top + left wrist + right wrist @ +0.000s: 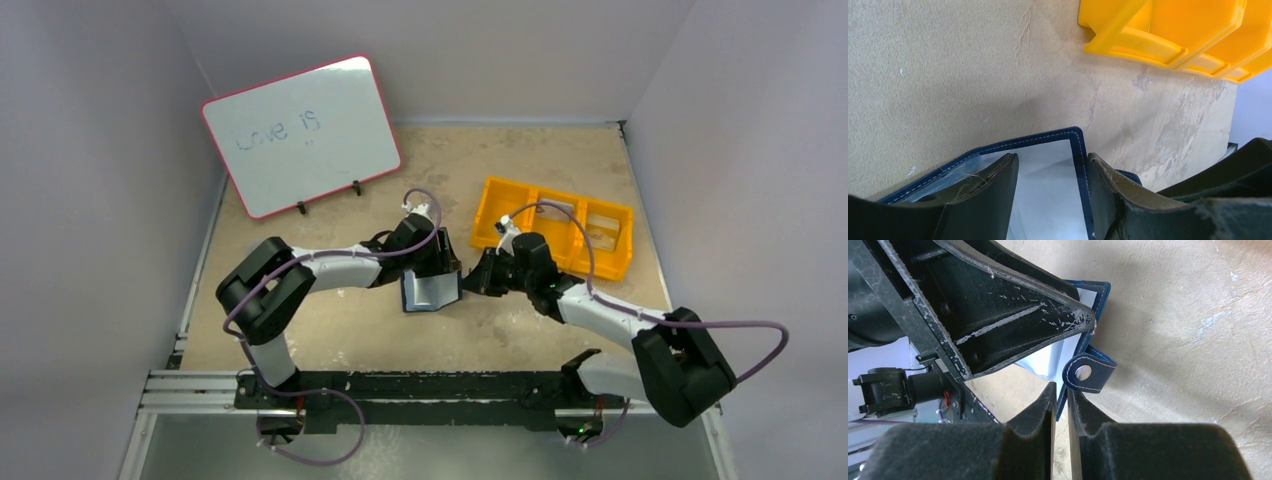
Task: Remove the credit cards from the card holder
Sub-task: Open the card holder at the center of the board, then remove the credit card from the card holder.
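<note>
Right gripper (1061, 390) fingers fill the near view, almost together, nipping the card holder (1043, 362) by its navy edge just below the snap tab (1087, 372). My guess is it means to peel that flap back. Left gripper (1052, 160), fingers apart, straddles the stitched edge and looks to steady the holder against the table (948, 75). Count: one holder, two grippers, one orange tray (497, 190) of three compartments, one whiteboard (300, 135). Credit cards: none clearly out; inside, I cannot tell.
</note>
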Controlling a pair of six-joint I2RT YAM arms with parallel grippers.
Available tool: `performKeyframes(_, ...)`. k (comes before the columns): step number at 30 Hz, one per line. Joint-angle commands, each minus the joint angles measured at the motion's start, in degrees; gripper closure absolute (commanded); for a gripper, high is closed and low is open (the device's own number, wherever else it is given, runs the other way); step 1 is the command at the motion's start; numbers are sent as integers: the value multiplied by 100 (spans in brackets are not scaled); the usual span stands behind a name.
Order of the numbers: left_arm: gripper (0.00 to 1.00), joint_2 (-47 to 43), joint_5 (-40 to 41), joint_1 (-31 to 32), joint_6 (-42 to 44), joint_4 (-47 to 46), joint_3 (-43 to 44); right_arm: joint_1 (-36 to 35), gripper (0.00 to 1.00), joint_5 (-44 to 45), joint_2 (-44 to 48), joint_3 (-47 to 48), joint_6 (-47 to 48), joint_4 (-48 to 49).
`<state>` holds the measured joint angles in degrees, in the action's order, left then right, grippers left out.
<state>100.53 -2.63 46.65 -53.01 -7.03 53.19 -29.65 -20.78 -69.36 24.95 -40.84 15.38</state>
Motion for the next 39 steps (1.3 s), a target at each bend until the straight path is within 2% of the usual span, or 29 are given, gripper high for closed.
performKeyframes(1,48,110,65,10,-70,-120,246,-3,86,-139,-229,232,132,356)
performKeyframes(4,48,127,50,10,-68,-83,262,-2,89,503,119,293,78,-11)
performKeyframes(6,48,133,46,10,-52,-16,264,0,86,929,480,362,53,-527)
performKeyframes(9,48,109,84,10,-25,61,247,-3,84,1046,858,386,-76,-821)
performKeyframes(11,48,94,105,10,-40,50,219,-5,83,800,959,280,-19,-438)
performKeyframes(19,48,162,120,10,-85,22,296,-8,91,-431,-179,169,-112,909)
performKeyframes(22,48,187,144,9,-103,65,325,-29,91,-575,-357,101,-161,1191)
performKeyframes(30,48,148,157,10,-121,68,335,-59,89,-378,-833,150,-183,1123)
performKeyframes(35,47,39,317,12,-117,118,335,-52,91,-103,-1162,265,-267,531)
performKeyframes(39,44,-187,490,10,-110,197,386,-50,91,-25,-1271,322,-264,473)
